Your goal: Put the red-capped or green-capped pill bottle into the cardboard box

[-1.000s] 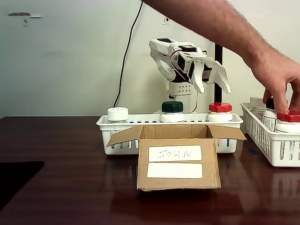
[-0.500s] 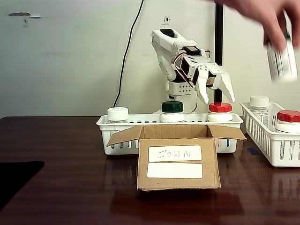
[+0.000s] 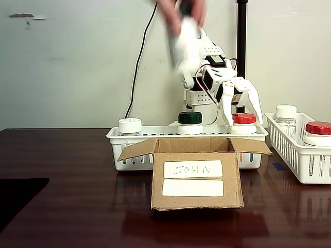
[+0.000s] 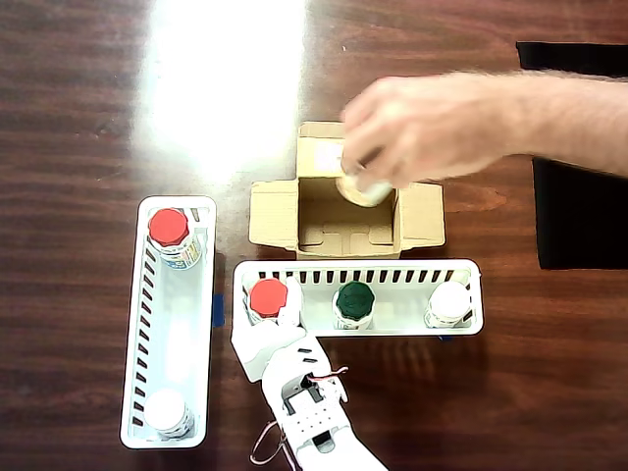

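The red-capped pill bottle (image 3: pixel 243 120) (image 4: pixel 268 297) stands at one end of the white slotted basket (image 3: pixel 135 135) (image 4: pixel 392 270), behind the cardboard box (image 3: pixel 196 178) (image 4: pixel 274 214). The box stands open, with a "JOHN" label on its front. My white gripper (image 3: pixel 242 114) (image 4: pixel 272 324) is open and low over this bottle, one finger on each side of the red cap. A green-capped bottle (image 3: pixel 190 121) (image 4: pixel 354 301) stands in the middle of the same basket.
A person's hand (image 3: pixel 181 23) (image 4: pixel 422 128) holds a blurred white bottle (image 4: pixel 363 186) over the open box. A white-capped bottle (image 3: pixel 130 125) (image 4: pixel 449 302) shares the basket. A second basket (image 3: pixel 300 155) (image 4: pixel 137 294) holds another red-capped bottle (image 3: pixel 318 132) (image 4: pixel 169 231) and a white-capped one (image 4: pixel 165 412).
The hand lifted a bottle out of the right basket and carried it left, over the box. My gripper came down and now straddles the red cap.
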